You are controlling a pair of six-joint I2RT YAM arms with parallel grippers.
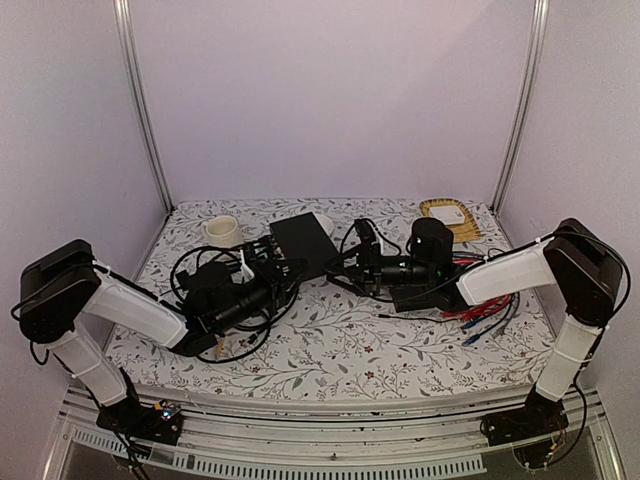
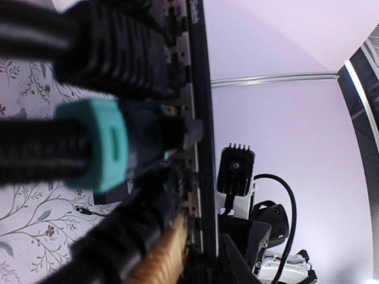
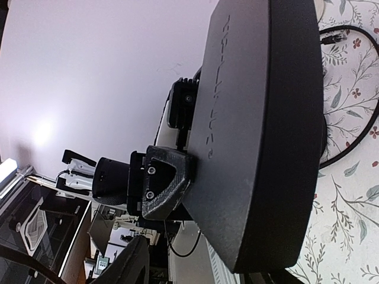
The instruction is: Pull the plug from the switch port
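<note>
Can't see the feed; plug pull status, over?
Left gripper at switch, grip unclear. Right gripper near switch, unclear. Teal plug looks seated. Cables crowding.

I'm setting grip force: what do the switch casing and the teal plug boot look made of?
The switch: matte black, probably hard plastic or painted metal; flat, no glare. The teal plug boot: probably soft moulded plastic or rubber; dull sheen, rounded edges.

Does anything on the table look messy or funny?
Yes. Black cables lie in a tangled heap left of the middle, beside the switch, which is held at a slant above the table. Loose red and blue cables sprawl on the right.
</note>
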